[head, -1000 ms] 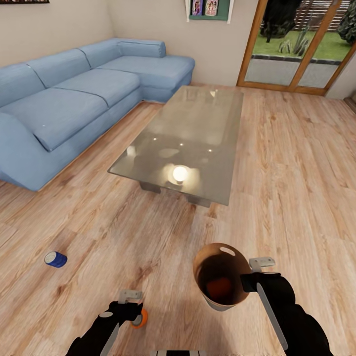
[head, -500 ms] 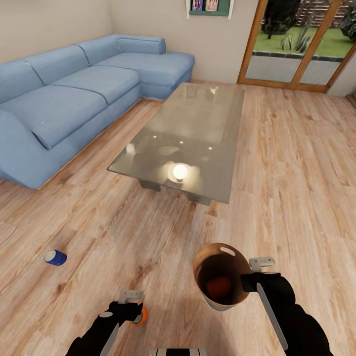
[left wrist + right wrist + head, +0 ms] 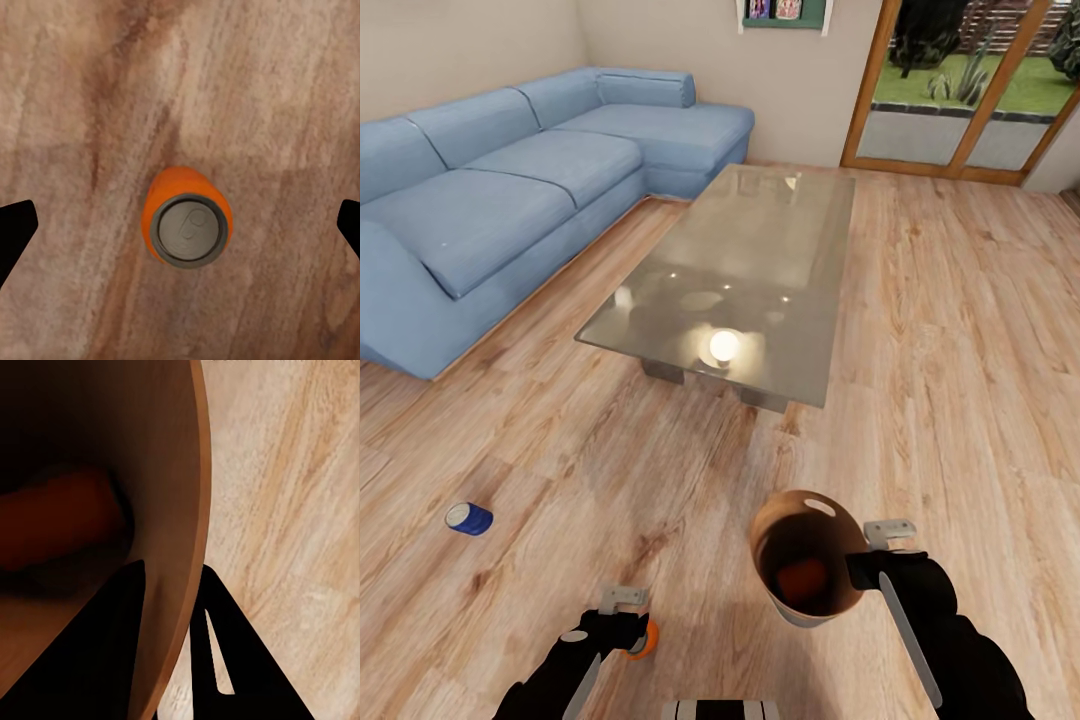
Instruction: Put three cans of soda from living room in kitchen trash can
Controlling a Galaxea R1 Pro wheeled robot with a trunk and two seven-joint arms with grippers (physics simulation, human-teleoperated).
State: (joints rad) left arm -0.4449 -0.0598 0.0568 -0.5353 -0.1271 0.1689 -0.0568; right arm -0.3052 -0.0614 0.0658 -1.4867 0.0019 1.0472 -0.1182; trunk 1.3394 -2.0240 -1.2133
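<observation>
On the light wood plank floor [image 3: 920,330] of the living room, an orange soda can [image 3: 187,223] stands upright directly below the left gripper [image 3: 180,229]. In the left wrist view its silvery grey top faces the camera, centred between the two dark fingertips [image 3: 15,232], which sit wide apart at the frame's edges and touch nothing. In the head view this can [image 3: 645,637] peeks out just beside the left gripper [image 3: 622,620].

The right gripper [image 3: 176,607] pinches the wall of the trash can [image 3: 830,600], one finger inside and one outside, holding it tilted above the floor. A second orange can [image 3: 802,580] lies inside on the copper-brown lining.

The dark blue can [image 3: 469,518] lies on its side on the floor, well apart from both grippers, toward the blue corner sofa [image 3: 490,200]. The low glass table [image 3: 750,260] stands ahead.
</observation>
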